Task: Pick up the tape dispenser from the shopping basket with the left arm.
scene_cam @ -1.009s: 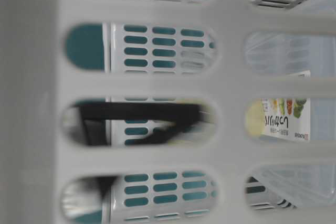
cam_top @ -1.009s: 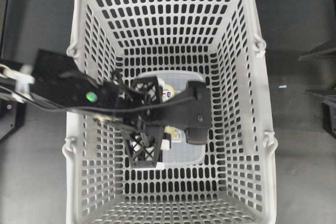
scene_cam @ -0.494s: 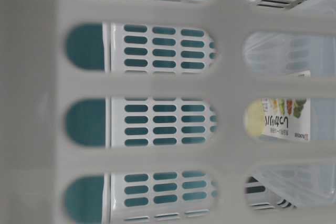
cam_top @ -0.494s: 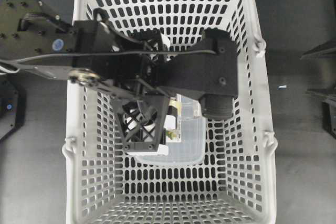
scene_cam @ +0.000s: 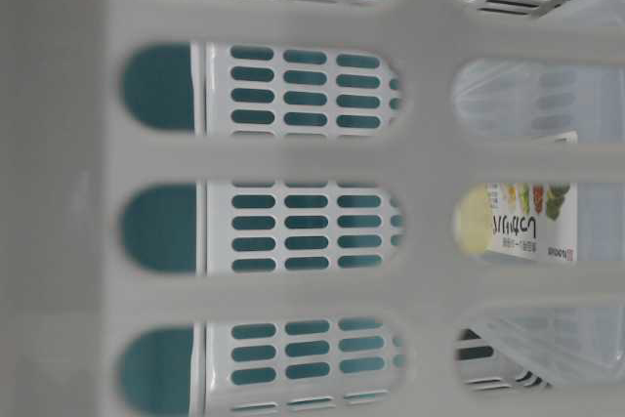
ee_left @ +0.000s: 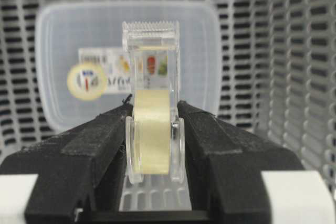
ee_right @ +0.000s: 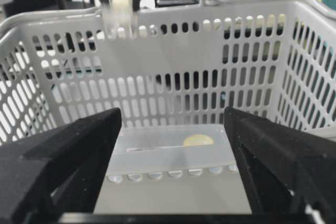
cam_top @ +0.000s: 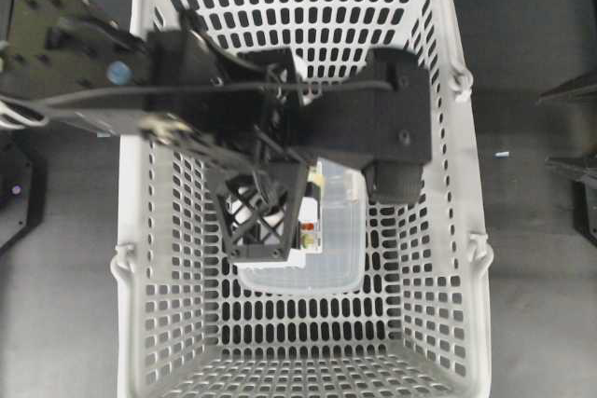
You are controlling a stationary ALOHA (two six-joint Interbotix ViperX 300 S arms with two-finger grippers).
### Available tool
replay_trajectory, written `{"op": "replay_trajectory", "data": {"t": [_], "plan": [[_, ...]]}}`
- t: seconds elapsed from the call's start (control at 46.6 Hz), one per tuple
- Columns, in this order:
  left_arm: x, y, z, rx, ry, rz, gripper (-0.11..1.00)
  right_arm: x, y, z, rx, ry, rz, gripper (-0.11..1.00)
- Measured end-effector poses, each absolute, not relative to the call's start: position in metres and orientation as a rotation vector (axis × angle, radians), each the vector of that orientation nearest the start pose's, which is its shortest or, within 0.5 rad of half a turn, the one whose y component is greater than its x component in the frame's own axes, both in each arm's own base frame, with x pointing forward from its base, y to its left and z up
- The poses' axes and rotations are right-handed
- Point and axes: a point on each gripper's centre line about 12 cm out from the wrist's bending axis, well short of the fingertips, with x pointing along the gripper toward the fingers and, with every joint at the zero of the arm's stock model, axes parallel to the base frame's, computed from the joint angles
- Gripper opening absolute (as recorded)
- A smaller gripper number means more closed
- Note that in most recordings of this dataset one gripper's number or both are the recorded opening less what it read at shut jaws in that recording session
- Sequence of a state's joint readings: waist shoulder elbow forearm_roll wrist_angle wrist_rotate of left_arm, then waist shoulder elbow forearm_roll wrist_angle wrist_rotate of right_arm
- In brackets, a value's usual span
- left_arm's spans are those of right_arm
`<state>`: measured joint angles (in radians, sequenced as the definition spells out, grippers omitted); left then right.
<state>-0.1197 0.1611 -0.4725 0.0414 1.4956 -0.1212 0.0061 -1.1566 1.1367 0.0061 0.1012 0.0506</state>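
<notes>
Translucent rectangular plastic box [cam_top: 336, 249], yellow-circle label, lying flat; dark tabletop [cam_top: 532, 277].

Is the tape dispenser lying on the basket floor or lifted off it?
Lifted. The left gripper clamps the tape dispenser; the right wrist view shows it near the shopping basket rim.

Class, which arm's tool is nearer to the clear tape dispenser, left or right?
Left. The left tool is shut on the tape dispenser, one finger on each side. The right tool is open and apart from it, facing it across the shopping basket.
</notes>
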Motion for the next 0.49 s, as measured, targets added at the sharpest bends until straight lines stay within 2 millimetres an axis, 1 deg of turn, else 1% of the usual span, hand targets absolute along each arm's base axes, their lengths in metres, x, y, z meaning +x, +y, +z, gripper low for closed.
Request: {"op": "replay_trajectory", "data": {"t": [0.107, 0.258, 0.343, 0.429, 0.494], "plan": [[0.433, -0.046, 0.386, -0.014, 1.152, 0.001, 0.28, 0.167, 0.002, 0.299, 0.056, 0.082, 0.012, 0.75], [0.425, -0.042, 0.384, -0.024, 1.069, -0.001, 0.28, 0.167, 0.003, 0.298, 0.054, 0.082, 0.015, 0.75], [0.420, -0.040, 0.380, -0.028, 1.060, 0.000, 0.28, 0.167, 0.003, 0.298, 0.058, 0.083, 0.015, 0.75], [0.419, -0.040, 0.372, -0.023, 1.074, -0.001, 0.28, 0.167, 0.003, 0.298, 0.056, 0.083, 0.015, 0.75], [0.418, -0.042, 0.371, -0.022, 1.076, -0.005, 0.28, 0.167, 0.003, 0.297, 0.056, 0.085, 0.015, 0.75]]}}
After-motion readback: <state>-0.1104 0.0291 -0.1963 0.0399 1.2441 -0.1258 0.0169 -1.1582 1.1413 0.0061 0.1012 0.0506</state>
